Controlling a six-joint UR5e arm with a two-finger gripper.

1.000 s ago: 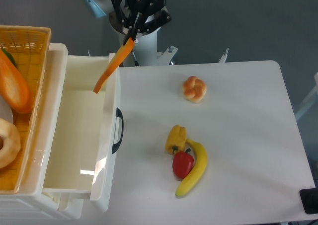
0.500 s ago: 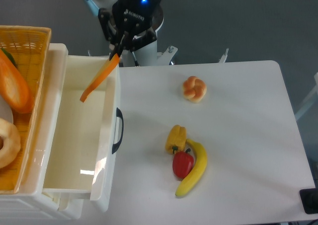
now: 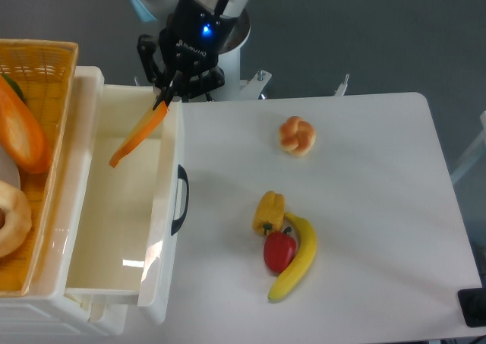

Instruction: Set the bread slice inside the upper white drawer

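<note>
I had the bread slice (image 3: 137,136) pinched by its upper end in the gripper (image 3: 162,97), the jaws closed tight on it, and it hung edge-on as a slanted orange strip over the far part of the upper white drawer (image 3: 168,230). Its lower tip was in the air above the drawer's cavity and, as far as I could tell, touched neither floor nor wall. The drawer stood pulled out, with its dark handle (image 3: 180,200) facing the desk (image 3: 380,207). I judged the pick-up and most of the carry done; what was left was to bring the slice lower, let go, and draw the arm clear.

Nothing lay inside the drawer that I could see, so the drop looked unobstructed. The closest hazards were the drawer's right wall, just beside the gripper, and its back rim directly under the wrist; a careless descent could clip either. To the left, the woven basket (image 3: 53,59) sat on the cabinet top with a baguette (image 3: 21,131) and a pale ring-shaped roll (image 3: 11,219) in it, near the drawer but not over it. Out on the desk, well apart from the work, were a small knotted bun (image 3: 297,136), a yellow pepper (image 3: 268,211), a red pepper (image 3: 279,249) and a banana (image 3: 300,260) clustered together. None of these stood in my path.
</note>
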